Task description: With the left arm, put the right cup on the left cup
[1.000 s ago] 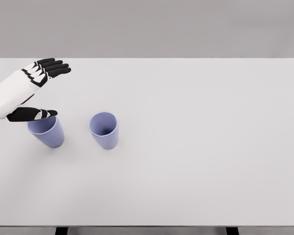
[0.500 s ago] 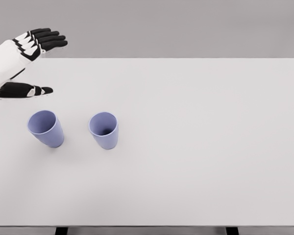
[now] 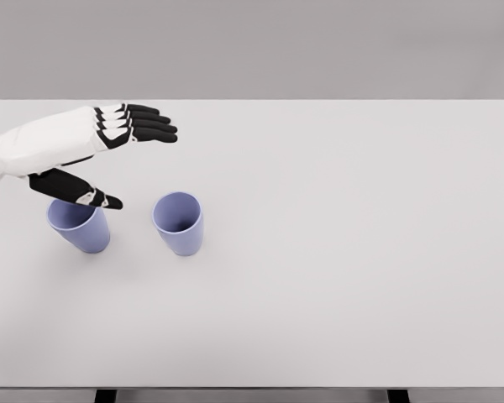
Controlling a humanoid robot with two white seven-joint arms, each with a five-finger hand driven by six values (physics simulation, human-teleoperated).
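- While the left hand (image 3: 101, 159) is hovering over the table (image 3: 361, 252), it is holding nothing; the four fingers (image 3: 147, 126) are lying straight and close together, and the thumb (image 3: 80, 189) is standing apart below them, so the grasp is wide open.
- The right cup (image 3: 178, 222) is standing upright near the table's middle-left, mouth up, with its long axis vertical.
- The left cup (image 3: 79, 225) is standing just beside it, apart and not touching; the thumb is overlapping its rim in the head view.
- From the hand, the right cup is lying to the right and toward the robot, lower in the picture, just past the thumb tip.
- The fingers are pointing to the right, across the cup's axis, which I judge is suiting a side grasp.
- The right arm is not showing, so the left hand is the only one near.
- I judge the reach is under way and the grasp is not yet made.
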